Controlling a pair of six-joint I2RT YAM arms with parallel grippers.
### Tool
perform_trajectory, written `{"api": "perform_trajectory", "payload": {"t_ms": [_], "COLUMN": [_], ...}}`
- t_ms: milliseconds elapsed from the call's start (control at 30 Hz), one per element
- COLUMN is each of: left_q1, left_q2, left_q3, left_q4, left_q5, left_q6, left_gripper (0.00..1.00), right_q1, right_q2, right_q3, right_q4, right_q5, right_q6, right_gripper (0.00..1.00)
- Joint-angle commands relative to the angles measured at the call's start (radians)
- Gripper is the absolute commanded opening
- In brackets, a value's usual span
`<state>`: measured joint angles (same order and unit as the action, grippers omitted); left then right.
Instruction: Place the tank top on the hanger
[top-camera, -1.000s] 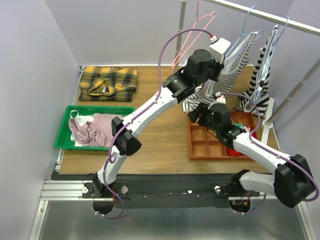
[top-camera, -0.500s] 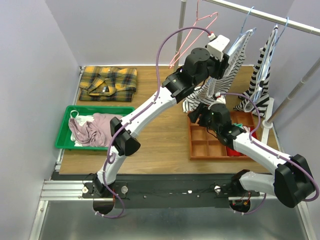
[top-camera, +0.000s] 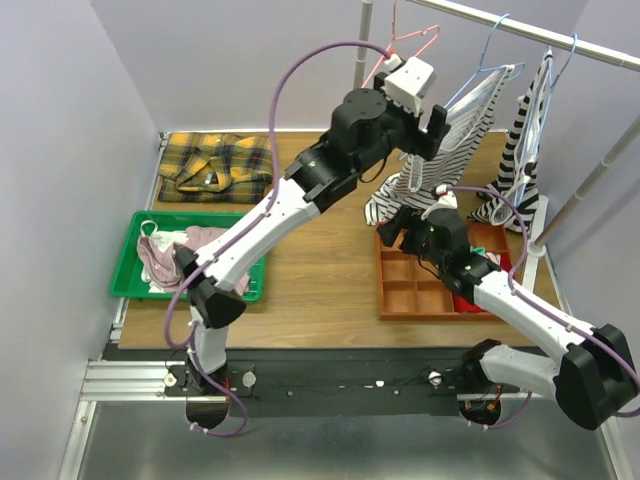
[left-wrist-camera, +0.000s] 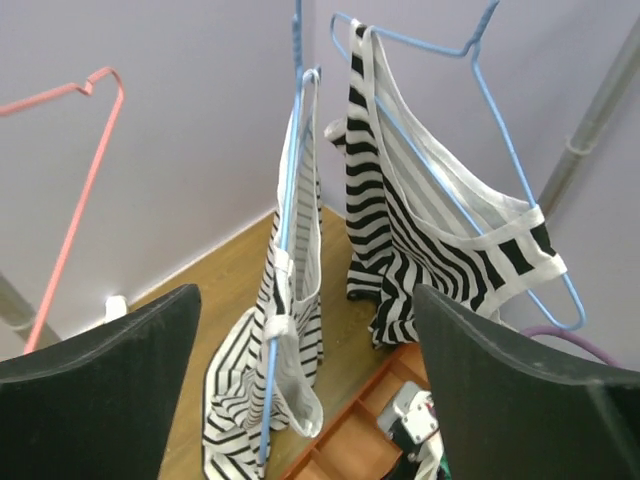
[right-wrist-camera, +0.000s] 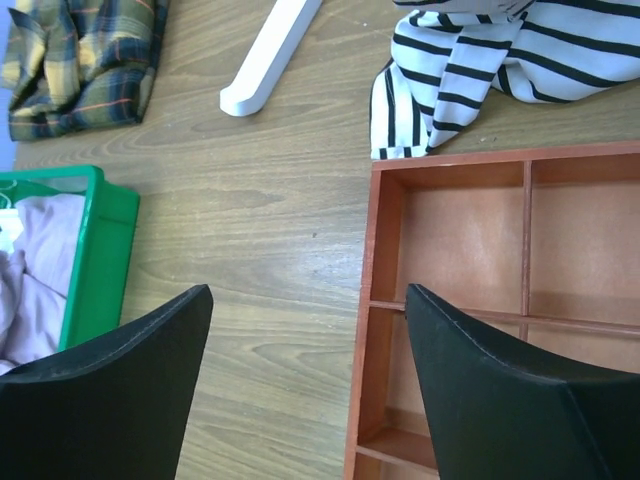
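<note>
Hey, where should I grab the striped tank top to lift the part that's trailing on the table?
Grip the bunched lower end of the tank top, where it lies in folds on the table. Come down from above at its left edge: the folds look easy to pinch, bare wood lies there, and the tray rim crowds the near side.

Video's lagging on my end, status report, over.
Left gripper open, right gripper open, both empty. Tank top hangs on blue hanger, hem on table. Nothing blocking.

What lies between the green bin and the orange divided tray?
Only bare wooden table separates green bin and orange tray, shown in the right wrist view.
</note>
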<state>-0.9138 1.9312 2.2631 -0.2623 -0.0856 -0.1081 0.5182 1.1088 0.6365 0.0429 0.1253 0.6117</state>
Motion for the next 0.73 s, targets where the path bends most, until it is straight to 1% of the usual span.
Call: {"api": "perform_trajectory", "payload": {"t_ms": [0, 33, 67, 100, 167, 200, 267, 300, 333, 400, 500, 600, 700], "left_q1": [-0.005, -0.005, -0.005, -0.005, -0.005, -0.007, -0.005, -0.005, -0.005, -0.005, -0.005, -0.005, -0.005], "left_q2": [-0.255, -0.300, -0.346, -0.441, -0.530, -0.619, -0.704, -0.774, -0.803, -0.868, -0.914, -0.926, -0.928], "left_q3": [-0.292, -0.372, -0.452, -0.606, -0.754, -0.892, -1.023, -1.125, -1.172, -1.276, -1.381, -1.448, -1.476], "left_q4": [0.043, 0.060, 0.078, 0.106, 0.132, 0.147, 0.166, 0.149, 0.135, 0.079, 0.014, -0.017, -0.040], "left_q5": [-0.052, -0.068, -0.095, -0.114, -0.144, -0.195, -0.220, -0.261, -0.281, -0.308, -0.359, -0.382, -0.407], "left_q6": [-0.108, -0.146, -0.184, -0.250, -0.301, -0.364, -0.407, -0.429, -0.483, -0.507, -0.567, -0.608, -0.651], "left_gripper": [0.99, 0.99, 0.99, 0.99, 0.99, 0.99, 0.99, 0.99, 0.99, 0.99, 0.99, 0.99, 0.99], "right_q1": [0.006, 0.006, 0.006, 0.006, 0.005, 0.005, 0.006, 0.005, 0.006, 0.006, 0.006, 0.006, 0.008], "right_q2": [-0.067, -0.081, -0.104, -0.118, -0.153, -0.162, -0.175, -0.182, -0.187, -0.201, -0.222, -0.250, -0.262], "right_q3": [0.034, 0.032, 0.032, 0.034, 0.032, 0.031, 0.026, 0.025, 0.022, 0.011, -0.003, -0.015, -0.024], "right_q4": [-0.095, -0.112, -0.123, -0.132, -0.159, -0.167, -0.199, -0.208, -0.227, -0.242, -0.264, -0.273, -0.281], "right_q5": [-0.001, -0.004, -0.004, -0.010, -0.022, -0.032, -0.042, -0.042, -0.044, -0.042, -0.041, -0.041, -0.027], "right_q6": [-0.015, -0.015, -0.013, -0.015, -0.015, -0.015, -0.020, -0.021, -0.021, -0.021, -0.015, -0.010, -0.009], "right_gripper": [0.95, 0.98, 1.00, 1.00, 1.00, 1.00, 1.00, 1.00, 1.00, 1.00, 1.00, 1.00, 1.00]}}
